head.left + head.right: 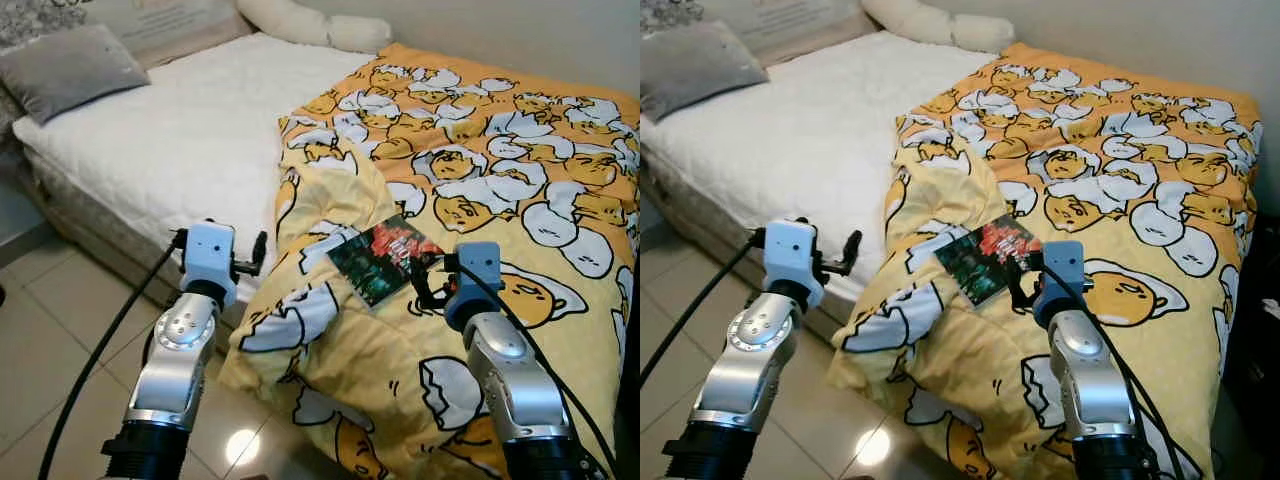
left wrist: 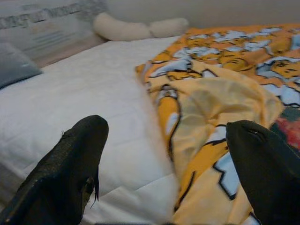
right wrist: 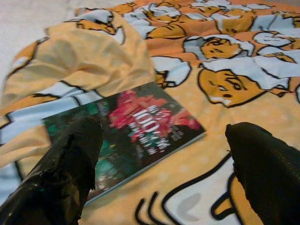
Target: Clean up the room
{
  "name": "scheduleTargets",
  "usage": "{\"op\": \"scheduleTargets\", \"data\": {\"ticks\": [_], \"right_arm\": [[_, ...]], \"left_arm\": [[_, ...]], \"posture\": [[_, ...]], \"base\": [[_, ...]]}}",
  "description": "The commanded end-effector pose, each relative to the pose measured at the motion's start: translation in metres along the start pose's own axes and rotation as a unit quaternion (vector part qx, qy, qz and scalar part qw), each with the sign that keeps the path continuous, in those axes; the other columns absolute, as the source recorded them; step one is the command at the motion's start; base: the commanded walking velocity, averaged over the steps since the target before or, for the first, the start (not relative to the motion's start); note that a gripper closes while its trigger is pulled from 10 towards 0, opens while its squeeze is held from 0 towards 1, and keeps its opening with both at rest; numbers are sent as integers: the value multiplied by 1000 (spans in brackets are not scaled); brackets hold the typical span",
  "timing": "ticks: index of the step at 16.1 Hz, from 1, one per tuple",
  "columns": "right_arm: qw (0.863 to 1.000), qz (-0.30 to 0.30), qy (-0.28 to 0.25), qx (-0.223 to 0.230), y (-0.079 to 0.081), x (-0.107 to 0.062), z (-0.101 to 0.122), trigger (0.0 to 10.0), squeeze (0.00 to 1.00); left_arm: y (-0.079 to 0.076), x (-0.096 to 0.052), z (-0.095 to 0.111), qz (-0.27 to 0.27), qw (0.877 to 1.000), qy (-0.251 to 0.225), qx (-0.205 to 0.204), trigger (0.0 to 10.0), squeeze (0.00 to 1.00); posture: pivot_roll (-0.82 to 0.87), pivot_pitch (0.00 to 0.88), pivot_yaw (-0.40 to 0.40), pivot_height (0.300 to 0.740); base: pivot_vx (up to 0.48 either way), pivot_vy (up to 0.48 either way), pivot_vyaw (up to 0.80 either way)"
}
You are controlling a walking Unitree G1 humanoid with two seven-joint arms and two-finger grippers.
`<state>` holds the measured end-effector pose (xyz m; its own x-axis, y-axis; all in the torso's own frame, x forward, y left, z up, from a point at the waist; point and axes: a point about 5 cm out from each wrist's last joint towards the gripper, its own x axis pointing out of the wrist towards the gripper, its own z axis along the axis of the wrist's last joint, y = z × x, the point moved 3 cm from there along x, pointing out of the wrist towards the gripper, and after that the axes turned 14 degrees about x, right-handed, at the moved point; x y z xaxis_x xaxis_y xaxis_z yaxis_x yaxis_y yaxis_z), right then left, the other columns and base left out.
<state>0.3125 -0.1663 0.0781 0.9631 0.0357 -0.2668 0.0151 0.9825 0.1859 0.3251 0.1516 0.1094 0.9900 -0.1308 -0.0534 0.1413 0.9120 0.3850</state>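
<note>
Right end effector (image 3: 159, 168): my fingers are spread wide, hovering just above the yellow blanket, aimed at the near corner of the book; one finger (image 3: 61, 168) overlaps the book's cover in my wrist view, but I cannot tell whether it touches.
Left end effector (image 2: 164, 173): fingers apart, gripping nothing, held at the bed's near edge where the blanket's fold meets the bare mattress.
Book (image 1: 384, 256): lies flat, tilted at an angle, on the blanket near its crumpled fold; dark green cover with red artwork and white lettering.
Blanket (image 1: 500, 180): yellow with an egg cartoon print, covers the right part of the bed, its near end hanging toward the floor.
Mattress (image 1: 170, 140): white, quilted, bare on the left.
Grey pillow (image 1: 65, 65): at the far left corner.
White bolster (image 1: 310, 25): along the wall.
Floor (image 1: 40, 330): pale glossy tiles under my arms.
</note>
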Motion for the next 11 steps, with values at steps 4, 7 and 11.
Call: {"op": "scheduleTargets", "data": {"ticks": [4,7,11], "right_arm": [[999,36,4,-23,9,-1,0,10000,0],[996,75,42,-26,16,-5,-14,10000,0],[997,52,62,-19,-1,-7,-16,10000,0]], "left_arm": [[-5,2,4,-16,1000,-4,7,10000,945],[-8,2,4,-23,1000,-5,0,10000,933],[-14,1,5,-38,999,-13,7,10000,941]], "posture": [[17,0,36,740],[20,0,40,740],[14,0,42,740]], "base": [[319,0,552],[0,0,275],[0,0,0]]}}
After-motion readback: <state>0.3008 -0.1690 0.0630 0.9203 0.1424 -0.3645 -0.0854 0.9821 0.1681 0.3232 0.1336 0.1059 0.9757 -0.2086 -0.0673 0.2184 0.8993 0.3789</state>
